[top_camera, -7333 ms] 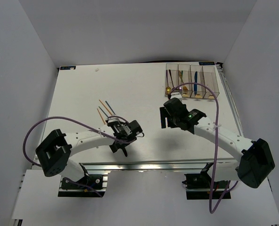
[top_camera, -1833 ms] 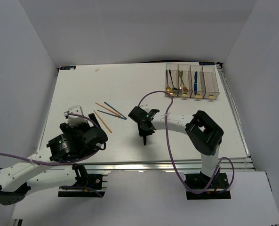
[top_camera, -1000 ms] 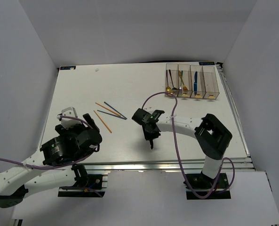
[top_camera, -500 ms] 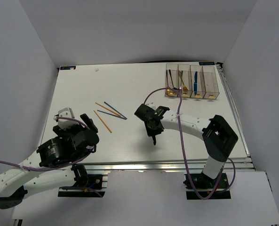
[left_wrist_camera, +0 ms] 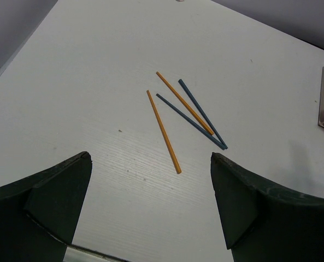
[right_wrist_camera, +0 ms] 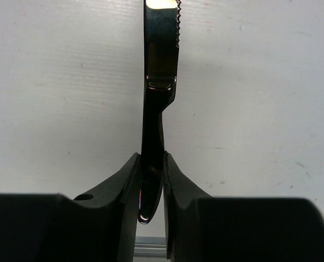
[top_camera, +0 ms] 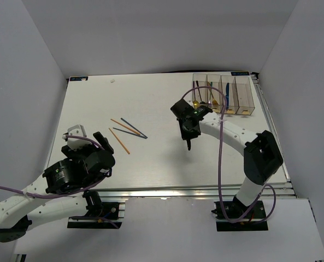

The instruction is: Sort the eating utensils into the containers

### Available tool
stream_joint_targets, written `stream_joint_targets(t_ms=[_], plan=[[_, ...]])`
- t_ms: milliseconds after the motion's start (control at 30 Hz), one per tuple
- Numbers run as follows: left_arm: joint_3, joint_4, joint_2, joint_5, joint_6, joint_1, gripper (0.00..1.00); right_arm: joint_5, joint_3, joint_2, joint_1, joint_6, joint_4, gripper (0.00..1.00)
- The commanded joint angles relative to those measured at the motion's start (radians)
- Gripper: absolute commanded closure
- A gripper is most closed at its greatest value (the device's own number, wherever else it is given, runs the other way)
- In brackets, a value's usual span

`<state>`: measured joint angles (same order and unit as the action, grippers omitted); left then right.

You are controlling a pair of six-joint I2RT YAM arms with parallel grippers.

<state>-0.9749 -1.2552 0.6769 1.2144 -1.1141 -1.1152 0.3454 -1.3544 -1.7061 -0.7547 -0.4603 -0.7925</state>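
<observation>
Right end effector (top_camera: 188, 129): pinching the black knife (top_camera: 189, 144), right of centre in the top view.
Grip, wrist view: the right end effector (right_wrist_camera: 152, 161) has both fingers pressed on the knife (right_wrist_camera: 160, 65) handle from either side. The rounded handle end sits back between them.
Knife blade: runs straight up the wrist frame away from the fingers, with its serrated edge at the upper right.
Knife in the top view: hidden under the end effector, blade toward the top of the frame, over bare desk (top_camera: 151, 98). Whether it touches the desk cannot be told.
Bins (top_camera: 243, 97): four clear ones in a row at the upper right, just up and right of the right end effector. Dark, gold and blue cutlery stands in three of them.
Left end effector (top_camera: 90, 143): spread wide at the lower left, holding nothing.
Left wrist view: the left end effector (left_wrist_camera: 151, 207) shows its dark fingers in the two bottom corners, with desk (left_wrist_camera: 96, 82) between them.
Chopsticks (top_camera: 126, 131): two orange, two blue, lying loose on the desk left of centre, up and right of the left end effector.
Chopsticks, wrist view: they lie mid-frame (left_wrist_camera: 186, 117), above the gap between the fingers and apart from them. One orange stick (left_wrist_camera: 163, 131) lies nearest.
</observation>
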Motion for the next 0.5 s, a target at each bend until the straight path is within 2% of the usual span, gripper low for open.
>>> stream_joint_targets(t_ms=[0,467], plan=[[0.007,0.008,0.004,0.013,0.0,-0.003,0.02,0.015,-0.061,0.053,0.028,0.067,-0.033,1.0],[0.01,0.025,0.03,0.001,0.019,-0.003,0.02,0.017,-0.172,0.036,0.23,0.213,-0.024,1.0]])
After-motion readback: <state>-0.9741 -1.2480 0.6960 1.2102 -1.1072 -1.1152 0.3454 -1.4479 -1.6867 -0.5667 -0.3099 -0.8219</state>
